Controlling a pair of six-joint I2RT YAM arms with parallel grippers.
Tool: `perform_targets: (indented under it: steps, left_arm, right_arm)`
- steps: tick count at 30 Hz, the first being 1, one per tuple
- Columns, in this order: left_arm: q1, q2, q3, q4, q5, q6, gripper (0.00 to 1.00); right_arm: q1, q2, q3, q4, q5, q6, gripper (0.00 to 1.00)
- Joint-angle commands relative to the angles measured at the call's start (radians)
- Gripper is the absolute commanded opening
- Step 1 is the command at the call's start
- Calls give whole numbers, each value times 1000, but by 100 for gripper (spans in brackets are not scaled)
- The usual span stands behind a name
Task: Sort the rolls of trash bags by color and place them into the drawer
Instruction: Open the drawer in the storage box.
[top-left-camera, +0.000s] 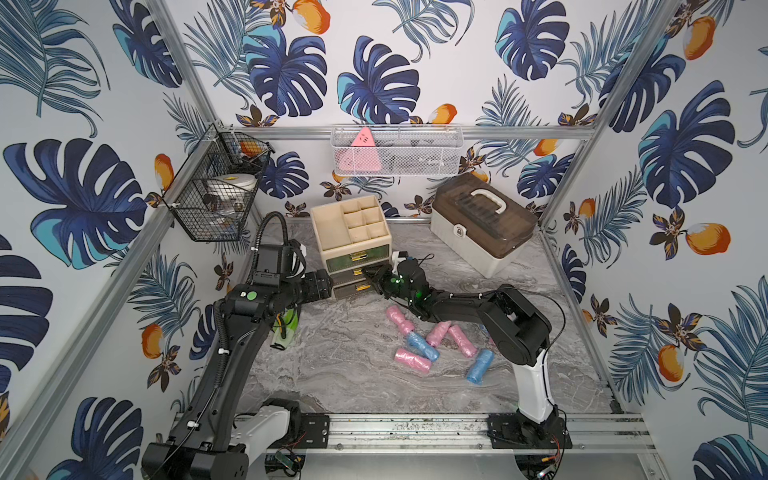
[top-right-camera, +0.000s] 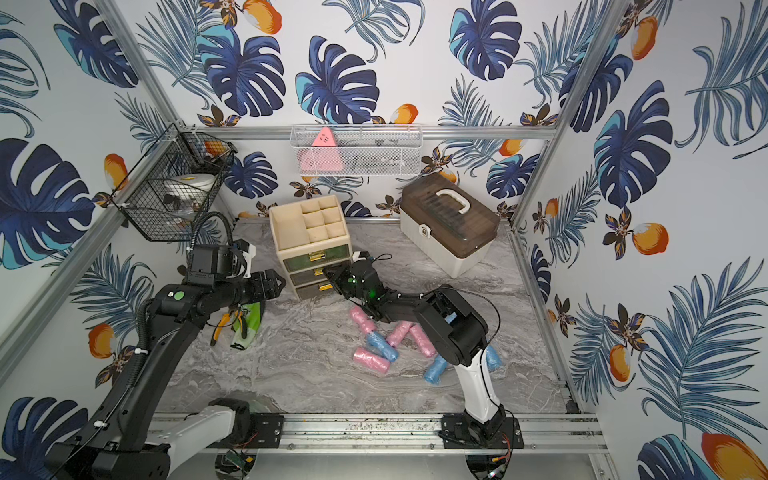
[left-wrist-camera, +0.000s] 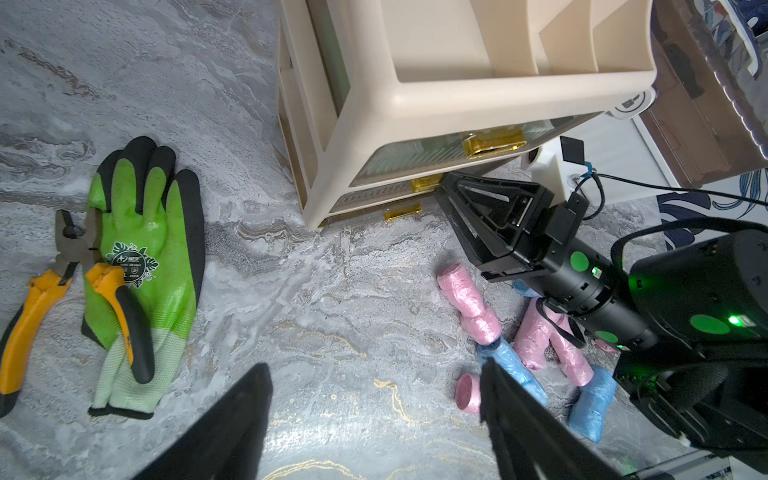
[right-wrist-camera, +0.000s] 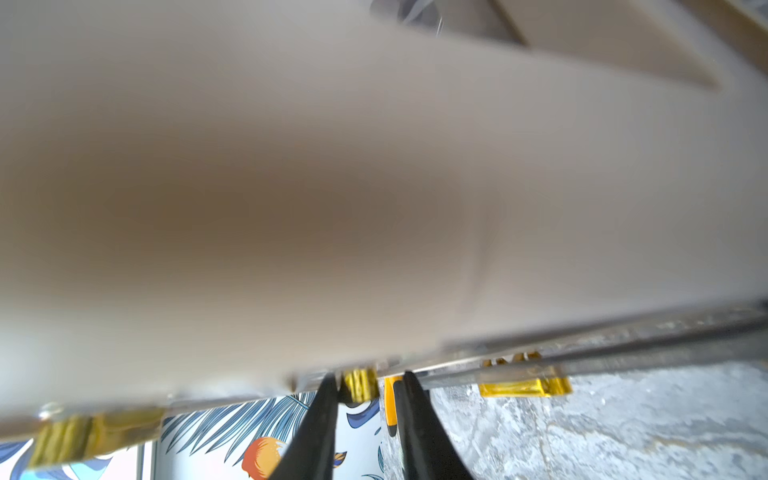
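Right wrist view: right fingers (right-wrist-camera: 407, 395) slightly spread, one on each side of the gold handle (right-wrist-camera: 359, 384) of the middle drawer (top-right-camera: 305, 277); a gap shows between handle and one finger.
Left wrist view: left fingers (left-wrist-camera: 509, 411) spread wide, holding nothing, above the counter (left-wrist-camera: 332, 316).
Drawer unit (top-left-camera: 326, 226): three stacked fronts, all appear shut in both top views.
Rolls (top-left-camera: 412, 360): pink and blue, loose on the counter in front of the drawer unit, some touching, some partly under the right arm (top-left-camera: 490, 311).
Glove (left-wrist-camera: 141, 257): green, flat on the counter beside the unit, well apart from the rolls.
Pliers (left-wrist-camera: 104, 278): beside the glove, one orange grip lying across it.
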Motion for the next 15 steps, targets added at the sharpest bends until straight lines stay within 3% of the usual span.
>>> perform_targets:
  steps: [1,15]
  left_arm:
    - [3,-4,1,7,3,1,82]
    - [3,-5,-11,10,15,-10,82]
  right_arm:
    - [-13,11,19,0,6,17,25]
    - [-76,66,120,-61,-82,38,12]
